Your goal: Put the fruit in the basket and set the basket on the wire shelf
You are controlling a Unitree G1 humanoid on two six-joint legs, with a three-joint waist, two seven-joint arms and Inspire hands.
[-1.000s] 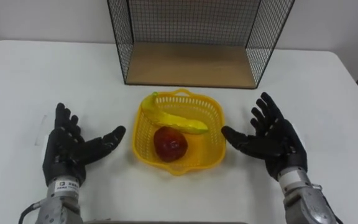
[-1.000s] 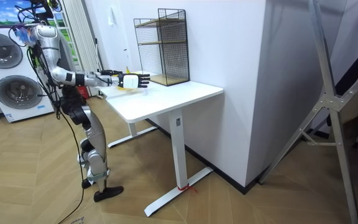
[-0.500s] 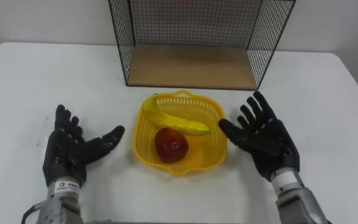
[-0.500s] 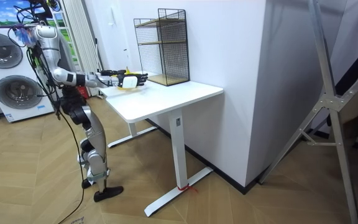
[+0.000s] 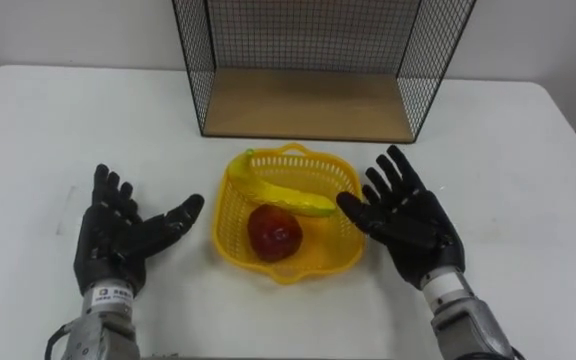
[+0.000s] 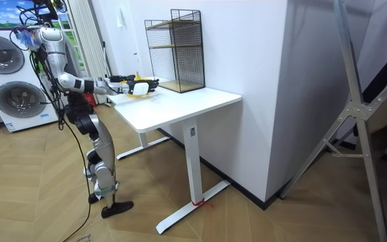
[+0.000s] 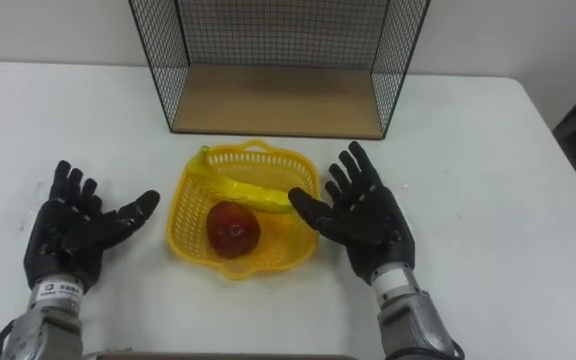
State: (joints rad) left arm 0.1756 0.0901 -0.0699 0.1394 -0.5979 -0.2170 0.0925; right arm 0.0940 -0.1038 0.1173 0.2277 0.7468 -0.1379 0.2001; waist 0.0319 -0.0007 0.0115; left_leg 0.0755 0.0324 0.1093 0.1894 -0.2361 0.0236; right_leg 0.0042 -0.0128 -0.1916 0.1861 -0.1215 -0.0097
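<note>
White table point(image 5: 528, 160) carries everything. Behind the basket point(image 5: 340, 250) stands the wire shelf point(image 5: 308, 105). The right hand point(image 5: 413, 225) has closed in on the basket's right side, its thumb now at the rim, fingers spread, holding nothing. The left hand point(image 5: 113, 240) waits open, apart on the basket's left. The banana point(image 5: 283, 193) and apple point(image 5: 273, 232) lie inside, so the fruit step looks done and lifting the basket comes next.

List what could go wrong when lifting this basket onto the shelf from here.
1. The right hand sits near the rim of the basket while the left hand is well clear; an uneven squeeze might slide or tip it.
2. The banana lies high across the rim, above the apple; a tilt might spill it.
3. The mesh sides of the wire shelf stand close behind; the basket may snag.
</note>
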